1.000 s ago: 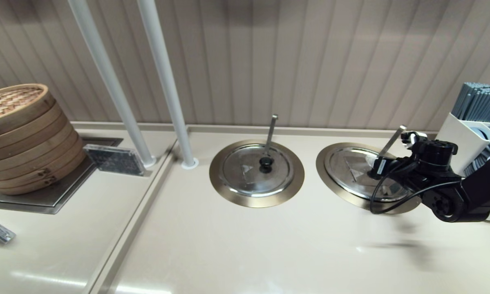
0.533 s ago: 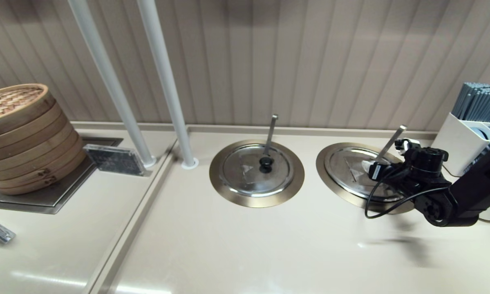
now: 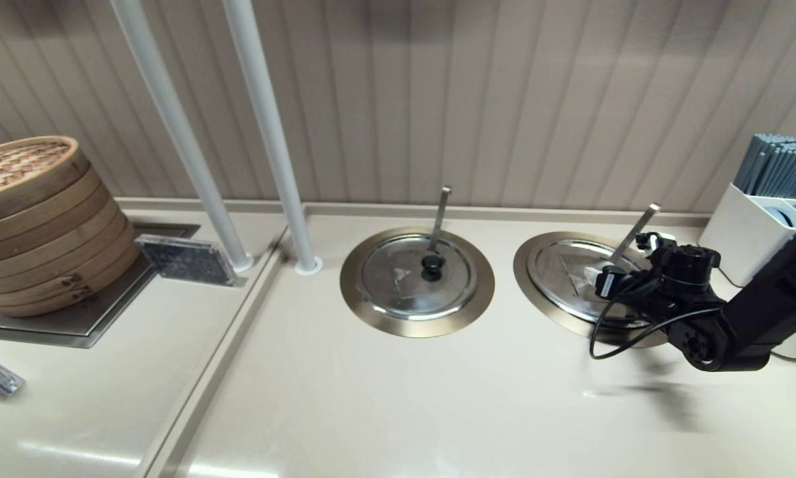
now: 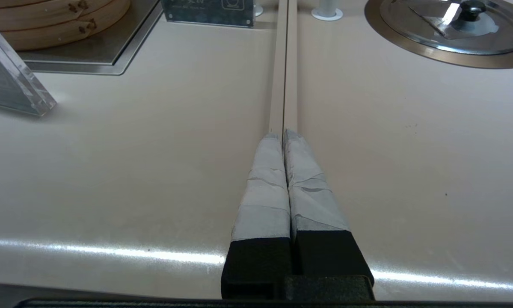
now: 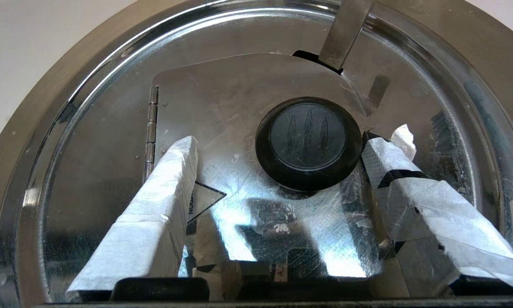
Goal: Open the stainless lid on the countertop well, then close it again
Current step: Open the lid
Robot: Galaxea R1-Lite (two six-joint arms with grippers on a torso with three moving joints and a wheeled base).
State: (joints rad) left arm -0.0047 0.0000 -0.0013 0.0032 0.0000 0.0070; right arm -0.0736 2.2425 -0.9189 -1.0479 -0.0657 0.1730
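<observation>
Not much readable here tbh. The stainless lid [image 5: 239,141] has a triangle warning mark [image 5: 205,199] with tiny lettering along its edge, too small to read. The acrylic sign [image 3: 185,259] left of the poles carries print I can't read either.

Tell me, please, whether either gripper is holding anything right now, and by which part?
Nothing is held. The right gripper is open astride the stainless lid's black knob; the left gripper is shut and empty.

The stainless lid [image 3: 573,272] sits right of twin lid [image 3: 414,275].
</observation>
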